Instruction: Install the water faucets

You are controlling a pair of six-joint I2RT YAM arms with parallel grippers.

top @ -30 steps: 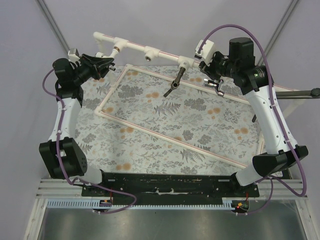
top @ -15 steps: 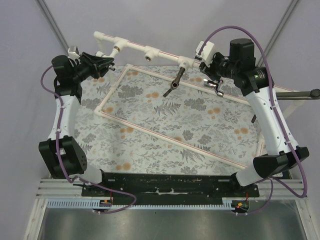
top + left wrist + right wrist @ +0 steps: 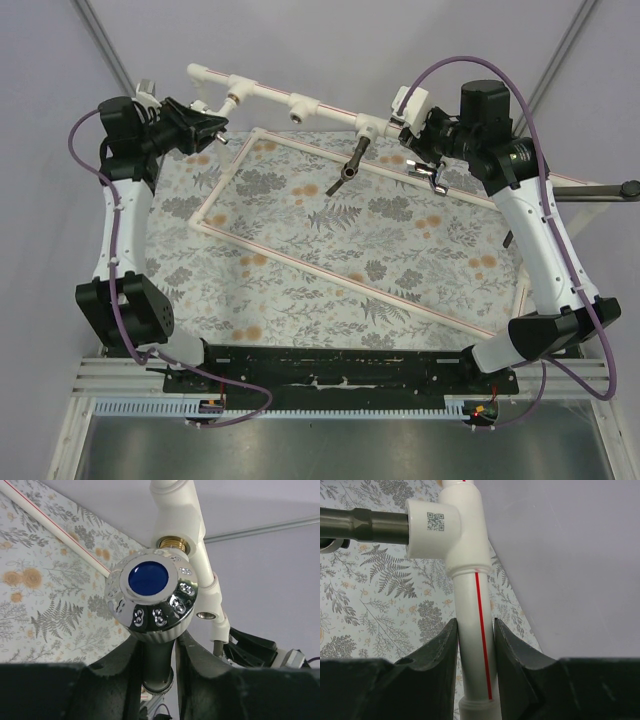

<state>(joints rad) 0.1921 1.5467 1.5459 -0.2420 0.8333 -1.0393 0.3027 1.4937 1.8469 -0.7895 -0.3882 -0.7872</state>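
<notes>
A faucet with a shiny chrome round knob and blue cap (image 3: 152,600) is held by its dark stem in my shut left gripper (image 3: 159,640). It sits just below a brass-threaded tee opening (image 3: 172,542) of the raised white pipe (image 3: 270,92). In the top view my left gripper (image 3: 212,122) is at the pipe's left end. A chrome lever faucet (image 3: 348,168) hangs screwed into the tee with the QR code (image 3: 445,530); its dark body (image 3: 365,525) enters from the left. My right gripper (image 3: 475,630) is shut on the red-striped pipe (image 3: 472,595), at the right in the top view (image 3: 405,128).
A rectangular frame of thin white pipe (image 3: 300,262) lies on the flowered mat (image 3: 350,240). A small chrome piece (image 3: 430,176) sits under my right wrist. A second tee opening (image 3: 206,615) shows further along the pipe. Grey walls stand close behind the pipe.
My left arm has lifted and swung slightly back, keeping the knob faucet close to the pipe's left tee. The right arm has barely moved and still holds the pipe.
</notes>
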